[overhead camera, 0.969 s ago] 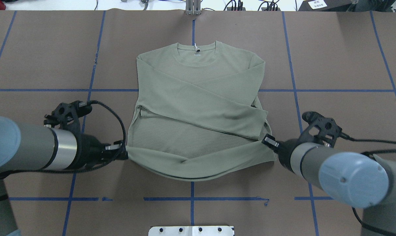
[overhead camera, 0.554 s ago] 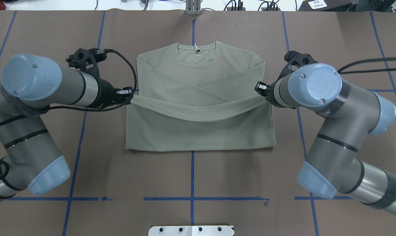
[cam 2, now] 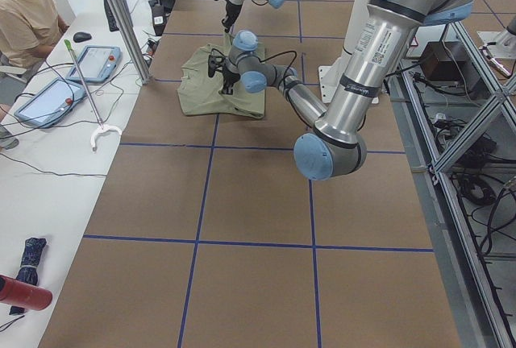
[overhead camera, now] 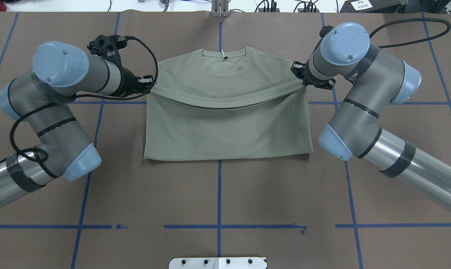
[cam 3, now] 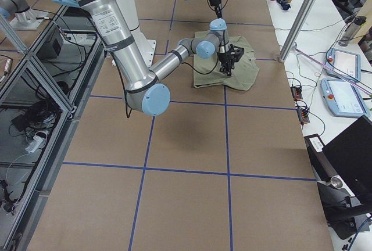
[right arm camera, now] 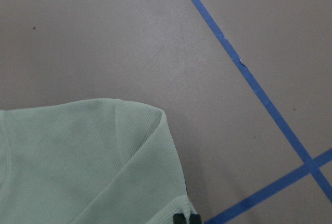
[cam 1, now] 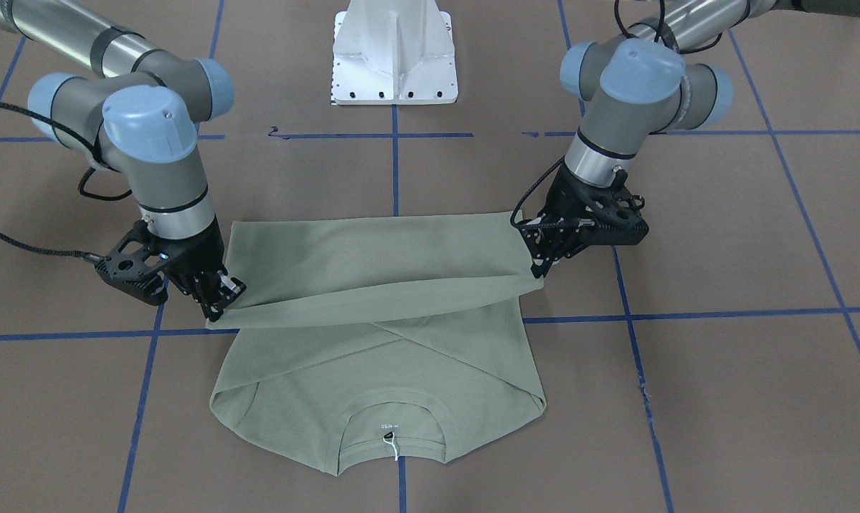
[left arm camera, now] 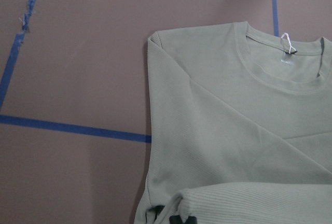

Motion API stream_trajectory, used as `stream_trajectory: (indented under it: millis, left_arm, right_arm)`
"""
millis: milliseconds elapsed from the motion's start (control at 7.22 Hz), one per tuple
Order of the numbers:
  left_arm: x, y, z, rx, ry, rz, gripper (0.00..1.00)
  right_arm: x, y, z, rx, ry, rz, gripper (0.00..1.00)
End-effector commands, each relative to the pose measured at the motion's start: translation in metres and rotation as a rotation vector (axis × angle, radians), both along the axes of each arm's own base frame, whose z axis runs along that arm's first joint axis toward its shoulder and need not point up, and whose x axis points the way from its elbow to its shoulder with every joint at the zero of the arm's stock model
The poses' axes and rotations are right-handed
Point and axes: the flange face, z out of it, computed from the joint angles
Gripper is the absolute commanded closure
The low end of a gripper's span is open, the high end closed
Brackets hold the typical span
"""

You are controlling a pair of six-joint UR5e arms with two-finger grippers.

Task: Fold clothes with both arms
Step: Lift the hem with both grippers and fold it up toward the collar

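Note:
The sage-green shirt (overhead camera: 225, 127) lies flat mid-table, collar (overhead camera: 224, 56) at the far side, sleeves crossed over the chest. Its lower half is doubled over toward the collar. My left gripper (overhead camera: 150, 85) is shut on the hem's left corner and my right gripper (overhead camera: 299, 79) on its right corner, holding the hem stretched in the air over the chest. From the front, the left gripper (cam 1: 536, 274) and right gripper (cam 1: 223, 306) hold the sagging hem edge (cam 1: 372, 292). The left wrist view shows the collar and white label (left arm camera: 288, 45) beyond the held fabric. The right wrist view shows a shoulder corner (right arm camera: 129, 125).
The white base pedestal (cam 1: 394, 53) stands at the robot's side of the brown paper-covered table (overhead camera: 225, 194), which is marked with blue tape lines (overhead camera: 218, 194). A metal post (overhead camera: 219, 9) stands at the far edge. A seated person (cam 2: 24, 10) and tablets (cam 2: 48, 98) are at a side table.
Both grippers have carried the hem from the near side away toward the collar. The folded-over layer now covers only part of the crossed sleeves and the fold line lies at the near edge.

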Motion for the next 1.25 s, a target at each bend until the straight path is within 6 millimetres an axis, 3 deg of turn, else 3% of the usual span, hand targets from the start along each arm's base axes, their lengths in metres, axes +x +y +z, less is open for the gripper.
stream_trajectory:
  millis: [0, 277, 692, 1108]
  left_arm:
    - [0.023, -0.034, 0.02, 0.004, -0.031, -0.043, 1.0]
    - [0.035, -0.05, 0.016, 0.01, -0.055, -0.077, 1.0]
    - [0.027, -0.067, 0.029, 0.006, -0.091, -0.126, 1.0]
    - [0.028, -0.074, 0.043, -0.002, -0.122, -0.148, 1.0]
  right_arm:
    - [0.006, -0.051, 0.006, -0.03, -0.011, 0.002, 1.0]
    - [0.001, -0.074, 0.02, -0.05, 0.016, -0.009, 1.0]
    - [-0.006, -0.081, 0.043, -0.052, 0.027, -0.008, 1.0]
    - [-0.013, -0.083, 0.05, -0.057, 0.031, -0.01, 1.0]
